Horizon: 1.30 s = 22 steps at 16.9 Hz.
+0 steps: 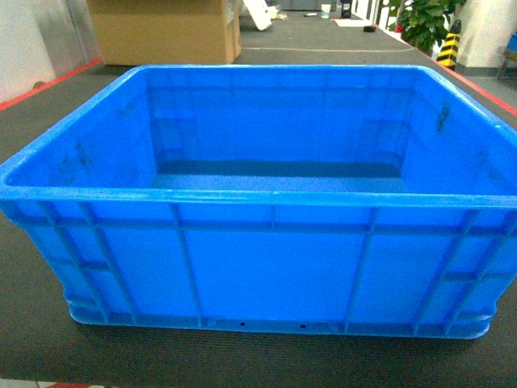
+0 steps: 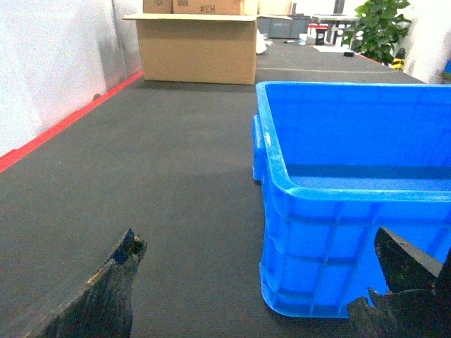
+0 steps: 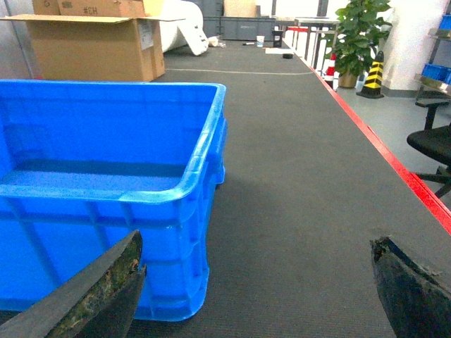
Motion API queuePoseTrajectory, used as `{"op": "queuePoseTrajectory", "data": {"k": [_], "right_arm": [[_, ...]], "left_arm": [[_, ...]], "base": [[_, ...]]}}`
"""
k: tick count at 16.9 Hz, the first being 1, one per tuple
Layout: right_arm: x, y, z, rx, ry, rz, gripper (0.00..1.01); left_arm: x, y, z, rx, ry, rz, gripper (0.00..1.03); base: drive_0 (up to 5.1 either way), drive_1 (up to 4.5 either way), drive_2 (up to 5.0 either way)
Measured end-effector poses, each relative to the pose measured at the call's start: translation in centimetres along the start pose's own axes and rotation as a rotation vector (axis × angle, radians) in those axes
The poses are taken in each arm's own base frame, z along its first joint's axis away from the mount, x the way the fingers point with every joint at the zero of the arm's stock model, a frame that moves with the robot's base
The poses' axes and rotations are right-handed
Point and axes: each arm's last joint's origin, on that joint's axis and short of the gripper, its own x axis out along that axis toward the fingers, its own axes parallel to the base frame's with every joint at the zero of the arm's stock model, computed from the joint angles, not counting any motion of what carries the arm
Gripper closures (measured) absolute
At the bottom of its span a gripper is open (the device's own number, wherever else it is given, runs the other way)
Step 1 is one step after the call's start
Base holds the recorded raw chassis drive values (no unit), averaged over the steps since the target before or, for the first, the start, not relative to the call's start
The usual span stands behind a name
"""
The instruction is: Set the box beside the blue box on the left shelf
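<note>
The box (image 1: 266, 267) is a big bright-blue open-top crate with a thick rim and ribbed outer walls, empty, standing on dark carpet and filling the head view. Neither gripper shows in the head view. In the left wrist view the box (image 2: 317, 239) stands to the right, and my left gripper (image 2: 257, 239) is open, its worn dark fingers (image 2: 106, 289) spread to either side of the near left corner, nothing held. In the right wrist view the box (image 3: 84, 239) stands to the left, and my right gripper (image 3: 257, 241) is open by its near right corner. The left shelf and the blue box on it are out of view.
A large cardboard box (image 1: 166, 31) stands behind the crate. A red floor line (image 3: 394, 169) runs along the right, with a potted plant (image 3: 359, 35), a yellow-black cone (image 3: 372, 74) and a chair (image 3: 433, 144) beyond it. A white wall (image 2: 49, 70) borders the left.
</note>
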Motion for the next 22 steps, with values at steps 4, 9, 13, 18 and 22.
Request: {"op": "queuePoseTrajectory", "data": {"k": [4,9,13,18,22], "right_arm": [[0.00,0.00,0.00,0.000,0.000,0.000,0.03],[0.00,0.00,0.00,0.000,0.000,0.000,0.03],[0.00,0.00,0.00,0.000,0.000,0.000,0.03],[0.00,0.00,0.00,0.000,0.000,0.000,0.03],[0.00,0.00,0.00,0.000,0.000,0.000,0.03]], "left_arm": [[0.00,0.00,0.00,0.000,0.000,0.000,0.05],[0.00,0.00,0.00,0.000,0.000,0.000,0.05],[0.00,0.00,0.00,0.000,0.000,0.000,0.05],[0.00,0.00,0.00,0.000,0.000,0.000,0.05],[0.00,0.00,0.00,0.000,0.000,0.000,0.05]], "base": [[0.0,0.00,0.0],[0.0,0.00,0.0],[0.0,0.00,0.0],[0.0,0.00,0.0],[0.0,0.00,0.0]]}}
